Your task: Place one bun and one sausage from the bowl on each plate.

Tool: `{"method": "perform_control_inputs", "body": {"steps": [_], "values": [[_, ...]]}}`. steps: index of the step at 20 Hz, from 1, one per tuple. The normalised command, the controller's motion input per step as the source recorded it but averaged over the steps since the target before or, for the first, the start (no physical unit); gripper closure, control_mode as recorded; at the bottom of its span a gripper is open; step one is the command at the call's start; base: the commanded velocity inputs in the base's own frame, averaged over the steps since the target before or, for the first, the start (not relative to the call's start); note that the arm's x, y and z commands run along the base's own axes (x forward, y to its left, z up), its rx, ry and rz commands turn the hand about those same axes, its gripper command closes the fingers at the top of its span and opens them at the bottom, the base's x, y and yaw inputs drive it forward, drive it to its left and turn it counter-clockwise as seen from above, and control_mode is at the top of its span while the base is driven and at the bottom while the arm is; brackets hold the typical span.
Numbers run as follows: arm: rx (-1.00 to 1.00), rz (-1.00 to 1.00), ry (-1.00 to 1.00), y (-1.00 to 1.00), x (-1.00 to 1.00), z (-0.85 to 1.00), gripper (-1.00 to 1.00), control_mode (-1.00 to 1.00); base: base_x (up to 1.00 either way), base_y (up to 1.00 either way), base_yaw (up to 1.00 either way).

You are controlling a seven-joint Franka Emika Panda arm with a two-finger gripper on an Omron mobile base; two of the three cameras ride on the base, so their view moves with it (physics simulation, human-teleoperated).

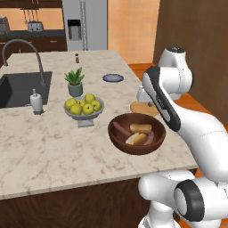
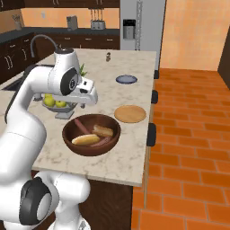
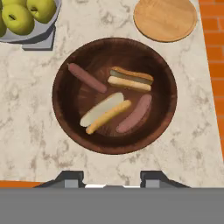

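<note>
The dark wooden bowl [image 3: 61, 96] sits near the counter's front edge and holds two buns [image 3: 130, 78] [image 3: 105, 113] and two sausages [image 3: 86, 78] [image 3: 134, 113]. A tan wooden plate [image 3: 165, 18] lies bare just beyond the bowl, toward the counter's right edge. In the base views the bowl [image 1: 116, 139] [image 2: 68, 135] and the plate [image 1: 140, 108] [image 2: 130, 113] appear again. My gripper [image 3: 113, 178] hangs well above the bowl, pointing straight down, open with nothing between its fingertips. Its hand [image 2: 84, 98] hovers over the bowl's near rim.
A grey pedestal bowl of yellow-green fruit [image 1: 83, 107] stands left of the wooden bowl. Behind it are a potted plant [image 1: 75, 82], a small dark dish [image 1: 113, 78] and a shaker [image 1: 76, 58]. The sink [image 1: 18, 89] and a soap dispenser [image 1: 36, 101] lie far left. Orange tile floor [image 2: 188, 134] borders the counter's right edge.
</note>
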Motion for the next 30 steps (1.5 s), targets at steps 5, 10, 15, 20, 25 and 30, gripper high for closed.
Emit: {"method": "perform_control_inputs", "body": {"steps": [5, 10, 15, 20, 25, 30], "values": [[0.02, -0.14, 0.04, -0.03, 0.13, -0.44, -1.0, -1.0, 0.0, 0.0, 0.0], [0.11, -0.43, 0.06, 0.16, 0.43, -0.9, -1.0, -1.0, 0.0, 0.0, 0.0], [0.04, -0.46, 0.08, 0.36, 0.36, -1.0, -1.0, -1.0, 0.0, 0.0, 0.0], [0.07, -0.29, 0.05, -0.08, 0.56, -0.83, -1.0, -1.0, 0.0, 0.0, 0.0], [0.12, -0.15, 0.17, -0.05, 0.64, -0.72, -1.0, -1.0, 0.0, 0.0, 0.0], [0.04, 0.0, 0.02, 0.03, 0.42, -0.49, -1.0, -1.0, 0.0, 0.0, 0.0]]}}
